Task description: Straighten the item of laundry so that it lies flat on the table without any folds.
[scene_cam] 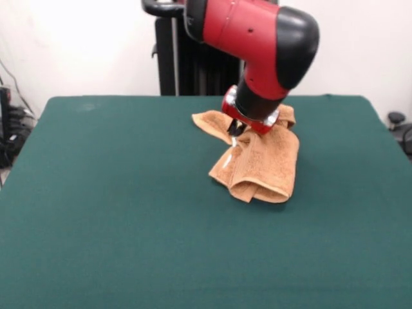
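The orange-tan towel (261, 161) lies rumpled and folded over itself on the green table (129, 212), right of centre toward the far side. One corner spreads left at the back and a thick fold hangs toward the near side. My gripper (235, 129) comes down from the red and black arm onto the towel's upper middle. Its dark tips touch or press into the cloth, and the arm's wrist hides most of them. A small white tag shows just below the gripper.
The robot's black pedestal (187, 64) stands behind the table's far edge. Cables and dark equipment (9, 129) sit off the table's left side, and a dark object (399, 125) off its right side.
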`<action>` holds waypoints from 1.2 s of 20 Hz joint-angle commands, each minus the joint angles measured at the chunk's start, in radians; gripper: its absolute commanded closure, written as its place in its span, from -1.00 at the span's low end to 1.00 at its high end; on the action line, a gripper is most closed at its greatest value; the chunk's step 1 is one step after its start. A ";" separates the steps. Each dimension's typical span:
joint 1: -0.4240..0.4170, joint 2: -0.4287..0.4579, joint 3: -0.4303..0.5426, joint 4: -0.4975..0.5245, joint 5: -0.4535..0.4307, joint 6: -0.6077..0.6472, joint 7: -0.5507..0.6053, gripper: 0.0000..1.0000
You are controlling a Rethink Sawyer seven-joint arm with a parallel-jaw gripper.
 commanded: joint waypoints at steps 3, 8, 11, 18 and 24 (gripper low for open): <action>-0.011 -0.028 0.270 0.023 0.065 -0.110 0.124 1.00; -0.020 -0.046 0.273 0.027 0.050 -0.096 0.125 1.00; -0.025 -0.065 0.267 0.026 0.035 -0.072 0.120 1.00; -0.008 -0.118 0.208 0.031 0.003 -0.028 0.152 1.00; -0.012 -0.109 0.203 0.036 -0.001 -0.072 0.158 -1.00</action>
